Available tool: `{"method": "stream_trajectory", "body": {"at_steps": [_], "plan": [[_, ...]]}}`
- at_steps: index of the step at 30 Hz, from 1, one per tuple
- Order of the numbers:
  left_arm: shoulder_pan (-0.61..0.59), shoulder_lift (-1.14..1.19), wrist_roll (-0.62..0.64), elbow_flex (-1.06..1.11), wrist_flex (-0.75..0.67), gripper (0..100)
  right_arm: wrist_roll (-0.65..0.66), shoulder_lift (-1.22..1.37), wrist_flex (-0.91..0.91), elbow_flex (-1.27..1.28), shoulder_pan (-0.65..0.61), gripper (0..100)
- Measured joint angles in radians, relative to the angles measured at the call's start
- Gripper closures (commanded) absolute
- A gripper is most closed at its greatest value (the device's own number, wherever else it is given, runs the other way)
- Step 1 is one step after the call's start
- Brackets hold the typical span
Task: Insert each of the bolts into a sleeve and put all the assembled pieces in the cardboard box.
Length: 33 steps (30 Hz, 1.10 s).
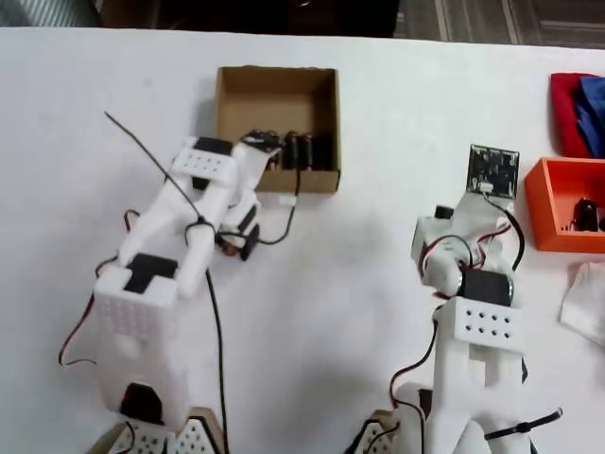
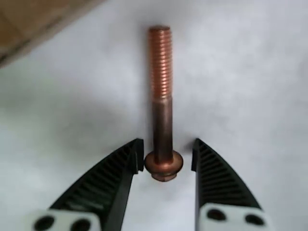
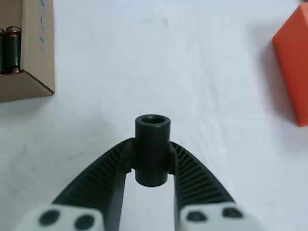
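Near the cardboard box point(image 1: 276, 83), on the white table point(image 1: 359, 284): one copper bolt point(image 2: 161, 96), lying flat, head between the spread fingers of the left gripper point(image 2: 168, 147). Right gripper point(image 3: 151, 147): pinching one black sleeve point(image 3: 152, 127), upright. Box contents: dark assembled pieces point(image 1: 301, 151).

1. Pieces point(image 1: 302, 151) are laid in the box point(image 1: 277, 95), far back on the table point(image 1: 359, 312).
2. A bolt point(image 2: 162, 106) is laid near the box, between the jaws of the left gripper point(image 2: 168, 144).
3. A sleeve point(image 3: 152, 149) is held in the right gripper point(image 3: 151, 143), right of the box.
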Motion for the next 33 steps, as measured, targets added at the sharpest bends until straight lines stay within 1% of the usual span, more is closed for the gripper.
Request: {"method": "stream_trajectory", "body": {"at_steps": [5,9,20,28,33], "plan": [[-0.002,0.002,-0.002,0.000,-0.018,83,0.000,0.000,0.000,0.000,0.000,97.6],[0.005,0.006,-0.002,0.000,-0.018,95,0.000,0.000,0.000,0.000,0.000,97.6],[0.015,0.009,-0.009,-0.002,-0.005,96,0.000,0.000,0.000,0.000,0.000,97.6],[0.009,-0.002,-0.169,-0.011,0.160,96,0.000,0.000,0.000,0.000,0.000,97.6],[0.009,-0.117,-0.310,-0.009,0.269,96,0.000,0.000,0.000,0.000,0.000,97.6]]}}
